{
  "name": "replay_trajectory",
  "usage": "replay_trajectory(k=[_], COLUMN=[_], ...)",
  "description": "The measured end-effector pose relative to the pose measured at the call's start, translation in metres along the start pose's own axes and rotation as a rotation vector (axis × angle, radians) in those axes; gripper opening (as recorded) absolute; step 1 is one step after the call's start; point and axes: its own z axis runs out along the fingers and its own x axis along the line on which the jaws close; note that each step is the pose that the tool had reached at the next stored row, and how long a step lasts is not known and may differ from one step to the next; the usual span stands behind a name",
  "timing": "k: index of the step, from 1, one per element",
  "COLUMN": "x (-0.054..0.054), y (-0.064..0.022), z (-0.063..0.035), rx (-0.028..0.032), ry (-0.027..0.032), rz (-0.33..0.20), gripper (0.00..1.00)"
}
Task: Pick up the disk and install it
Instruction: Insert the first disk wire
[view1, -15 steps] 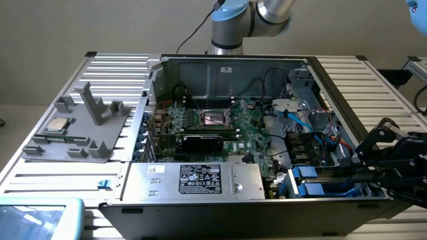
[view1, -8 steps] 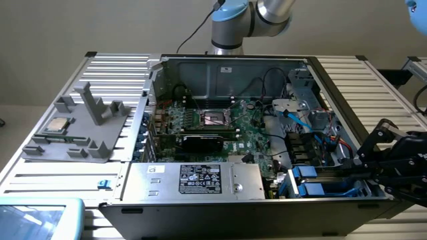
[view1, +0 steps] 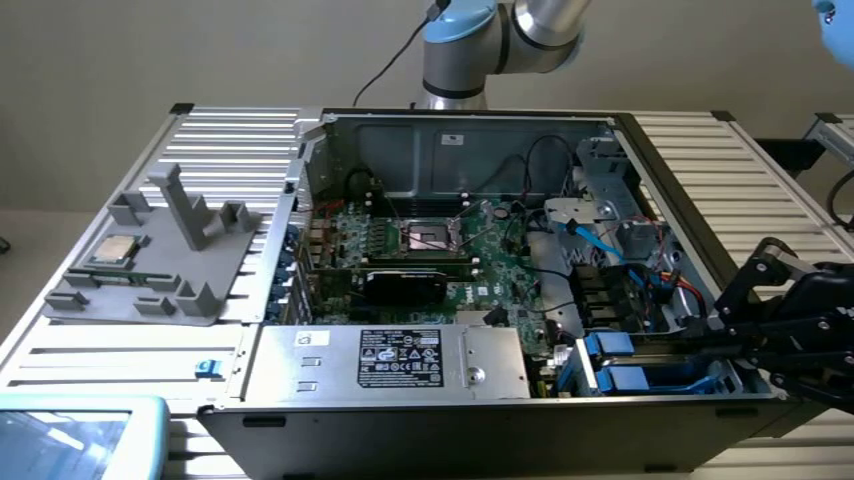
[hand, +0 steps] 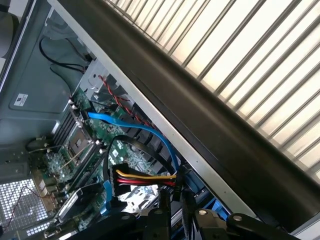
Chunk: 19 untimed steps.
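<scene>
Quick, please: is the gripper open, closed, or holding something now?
Gripper: cannot be told; it is at the blue carriers in the case.

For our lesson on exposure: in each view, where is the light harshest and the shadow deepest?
Exterior view: even light on the ribbed table; the computer case is darkest along its near panel. Wrist view: the ribbed table glares almost white, the case wall beside it is a near-black band, and the motherboard sits in dim light.
</scene>
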Motion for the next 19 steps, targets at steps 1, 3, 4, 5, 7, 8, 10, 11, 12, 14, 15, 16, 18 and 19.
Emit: replay_trajectory(k=[1, 3, 4, 5, 7, 8, 10, 11, 12, 14, 15, 16, 18, 19], x=[-0.0001, -0.0001, -0.0001, -0.0001, -0.0001, 0.0000, 0.0002, 0.0003, 0.0005, 0.0011, 0.0016, 0.0020, 0.0024, 0.0025], y=[0.0000, 0.0001, 0.0002, 0.0002, 0.0002, 0.0002, 0.0002, 0.0002, 0.0002, 0.0003, 0.0004, 0.0004, 0.0006, 0.0005], z=[0.0000, -0.0001, -0.0001, -0.0001, -0.0002, -0.0003, -0.0008, -0.0009, -0.0013, -0.0022, -0.0030, -0.0038, -0.0044, -0.0045], rx=[0.0000, 0.0000, 0.0000, 0.0000, 0.0000, 0.0001, 0.0000, -0.0001, -0.0001, -0.0001, -0.0002, -0.0008, -0.0018, -0.0016], ry=[0.0000, 0.0000, 0.0000, 0.0000, -0.0001, -0.0001, 0.0000, 0.0002, 0.0001, 0.0001, 0.0000, -0.0002, -0.0014, -0.0021], rz=[0.000, 0.000, 0.000, 0.000, 0.000, 0.000, 0.000, 0.000, 0.000, 0.000, 0.000, 0.001, 0.005, 0.006], gripper=[0.24, 0.24, 0.24, 0.24, 0.24, 0.24, 0.22, 0.22, 0.16, 0.16, 0.16, 0.16, 0.16, 0.16])
